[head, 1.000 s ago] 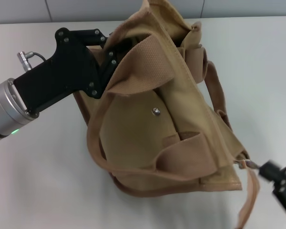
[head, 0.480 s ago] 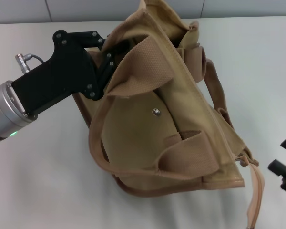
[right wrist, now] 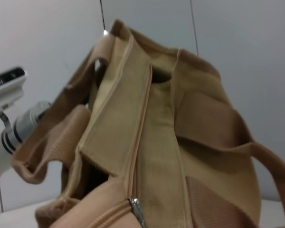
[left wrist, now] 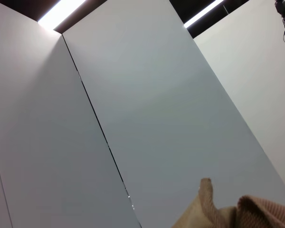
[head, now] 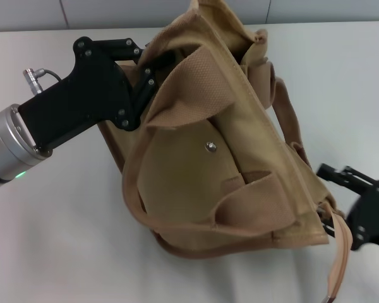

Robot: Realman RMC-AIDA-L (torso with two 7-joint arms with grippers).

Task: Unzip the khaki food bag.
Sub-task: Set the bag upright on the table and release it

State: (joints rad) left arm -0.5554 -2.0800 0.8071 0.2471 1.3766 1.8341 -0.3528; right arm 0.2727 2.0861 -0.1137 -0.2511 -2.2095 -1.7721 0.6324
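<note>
The khaki food bag lies tilted on the white table, its snap-button pocket facing up. My left gripper is shut on the bag's far left end, with its fingertips hidden under a webbing handle. My right gripper is open at the bag's near right corner, one finger above and one below the zipper end. The right wrist view shows the bag's top, with the zipper line running along it and the silver zipper pull at the near end. A bit of the bag shows in the left wrist view.
The white table spreads around the bag, with a grey wall behind it. A tan zipper tail strap hangs from the bag's right corner toward the front edge. My left arm shows beyond the bag in the right wrist view.
My right gripper, at the zipper end a second ago, let go, drew away to the right, and has come back open to the bag's corner. The bag has shifted slightly.
</note>
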